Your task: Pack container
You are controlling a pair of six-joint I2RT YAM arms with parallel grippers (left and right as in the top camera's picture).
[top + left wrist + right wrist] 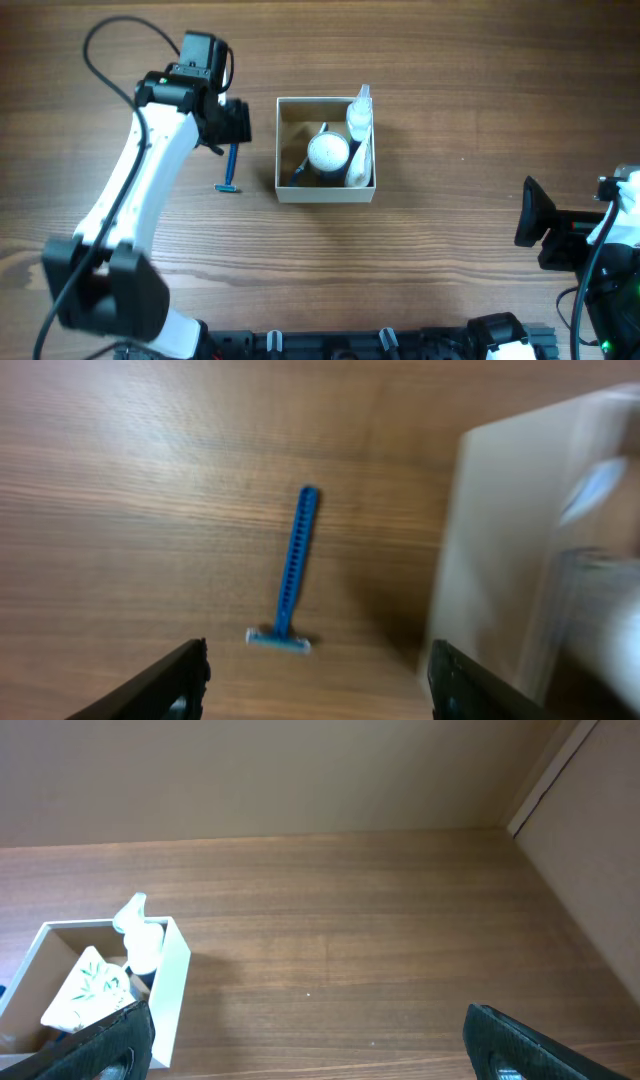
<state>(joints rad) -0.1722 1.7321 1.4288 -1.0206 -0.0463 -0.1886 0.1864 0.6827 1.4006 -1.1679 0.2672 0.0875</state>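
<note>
The container [326,194] is a square white-walled box with a tan inside, in the middle of the table. It holds a round white-lidded jar [327,152] and white packets [360,150]. It also shows in the right wrist view [172,982] and, blurred, in the left wrist view [500,550]. A blue razor [232,170] lies on the table left of the box; in the left wrist view the razor [292,575] lies ahead of the fingers. My left gripper [225,125] is open and empty above the razor's handle end. My right gripper [535,212] is open and empty at the far right.
The table is bare wood around the box. A black cable [110,60] loops from the left arm at the back left. A wall and a corner panel [580,830] stand beyond the table in the right wrist view.
</note>
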